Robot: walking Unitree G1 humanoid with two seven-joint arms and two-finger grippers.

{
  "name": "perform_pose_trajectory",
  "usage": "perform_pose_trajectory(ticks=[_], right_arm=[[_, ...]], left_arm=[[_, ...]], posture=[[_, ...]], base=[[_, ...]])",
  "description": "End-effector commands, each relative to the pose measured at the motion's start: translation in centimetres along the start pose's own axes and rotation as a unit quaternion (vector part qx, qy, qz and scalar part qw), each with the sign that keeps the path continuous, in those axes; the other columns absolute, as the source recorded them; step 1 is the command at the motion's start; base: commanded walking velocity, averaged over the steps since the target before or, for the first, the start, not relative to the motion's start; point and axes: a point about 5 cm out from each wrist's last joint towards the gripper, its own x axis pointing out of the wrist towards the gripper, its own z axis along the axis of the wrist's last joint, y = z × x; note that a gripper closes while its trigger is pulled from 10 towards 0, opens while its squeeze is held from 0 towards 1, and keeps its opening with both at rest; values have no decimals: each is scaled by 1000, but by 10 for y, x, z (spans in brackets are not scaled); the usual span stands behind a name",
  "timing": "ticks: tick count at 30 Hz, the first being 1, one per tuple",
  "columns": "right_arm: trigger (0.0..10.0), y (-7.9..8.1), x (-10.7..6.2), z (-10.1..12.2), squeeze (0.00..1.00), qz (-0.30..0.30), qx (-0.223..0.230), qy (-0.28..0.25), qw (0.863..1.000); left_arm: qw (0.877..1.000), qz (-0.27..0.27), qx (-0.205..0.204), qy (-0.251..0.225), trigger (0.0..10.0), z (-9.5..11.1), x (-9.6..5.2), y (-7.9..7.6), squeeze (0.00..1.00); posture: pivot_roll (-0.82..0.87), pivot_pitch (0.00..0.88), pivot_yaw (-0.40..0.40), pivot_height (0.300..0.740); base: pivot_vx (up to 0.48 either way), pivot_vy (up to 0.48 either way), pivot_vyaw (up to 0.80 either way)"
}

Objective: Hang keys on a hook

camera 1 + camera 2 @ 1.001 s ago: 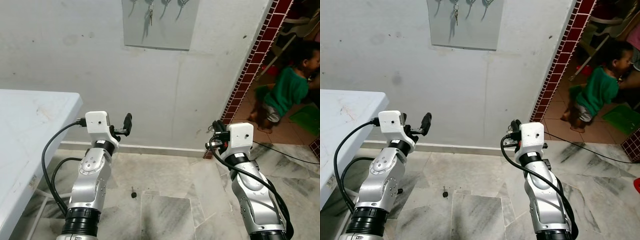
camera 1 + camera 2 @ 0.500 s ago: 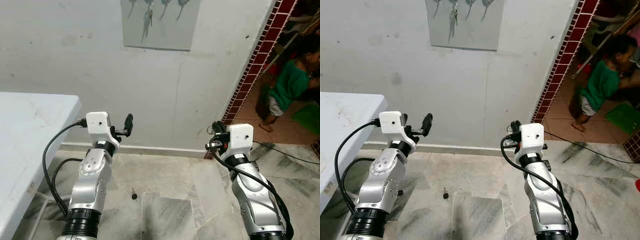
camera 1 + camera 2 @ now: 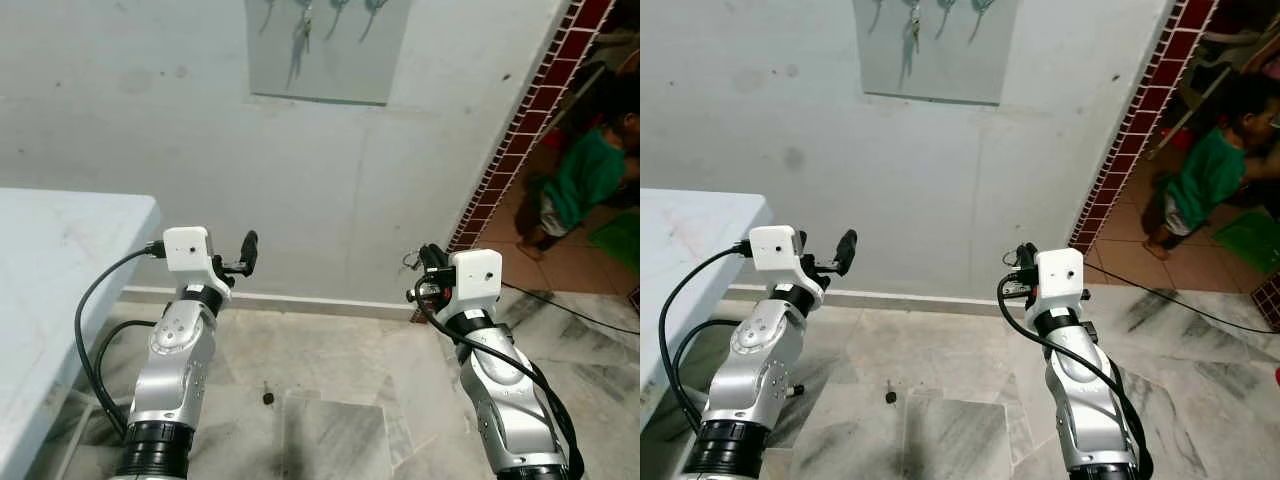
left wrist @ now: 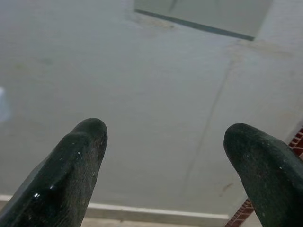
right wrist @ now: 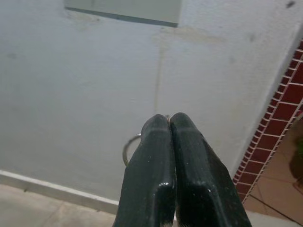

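- Pinching a key ring (image 5: 129,147) between clenched fingers, the right gripper (image 5: 169,124) faces the wall, well below the hook board (image 3: 328,48).
- Left gripper (image 4: 165,142) spread, holding nothing.

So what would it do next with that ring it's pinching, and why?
Probably raise the right tool, shut on the key ring, toward the grey hook board. The board hangs high on the wall, well above both arms, and the ring is nowhere near a hook yet.
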Motion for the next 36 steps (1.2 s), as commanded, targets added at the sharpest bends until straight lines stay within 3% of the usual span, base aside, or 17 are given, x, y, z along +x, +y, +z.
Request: perform_pose_trajectory(ticks=[1,36], right_arm=[[10000,-1,0,6,0,-4,-1,-13,1000],[10000,2,1,6,0,-3,4,-11,1000]], left_arm=[[1000,-8,5,-3,10000,3,0,-2,0],[1000,-3,6,-1,10000,4,-2,0,0]], posture=[[-19,47,-14,732],[-6,60,-14,732]], base=[[285,0,0],[300,0,0]])
